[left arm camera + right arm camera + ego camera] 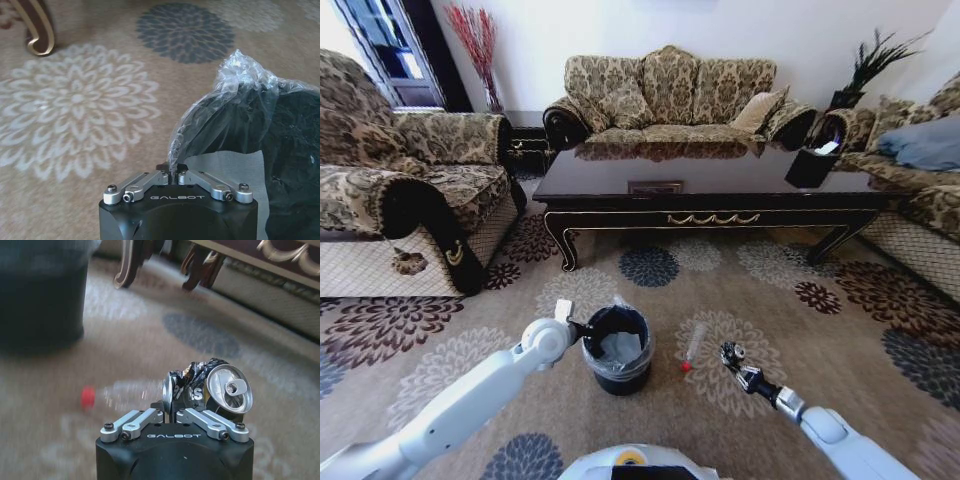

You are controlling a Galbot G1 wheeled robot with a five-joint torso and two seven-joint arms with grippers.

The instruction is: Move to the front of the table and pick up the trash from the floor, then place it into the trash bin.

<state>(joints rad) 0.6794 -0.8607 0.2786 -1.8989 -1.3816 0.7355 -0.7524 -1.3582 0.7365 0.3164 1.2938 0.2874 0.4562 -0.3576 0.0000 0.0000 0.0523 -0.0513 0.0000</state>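
Observation:
The black trash bin [617, 372] with a clear liner bag [235, 85] stands on the patterned floor [790, 330] in front of the table [710, 185]. My left gripper [580, 328] [171, 174] is shut on the liner at the bin's left rim. Grey-white paper [620, 346] lies inside the bin. My right gripper [730, 352] [170, 409] hovers low to the right of the bin, shut on a piece of trash, a crushed black can [220, 387] with a silver top. A clear plastic tube with a red cap [693, 345] [125, 392] lies on the carpet between the bin and the right gripper.
A patterned sofa [670, 95] stands behind the table, with armchairs at the left [410, 190] and right [920, 170]. A black tissue box [810, 165] sits on the table's right end. Open carpet lies around the bin on all sides.

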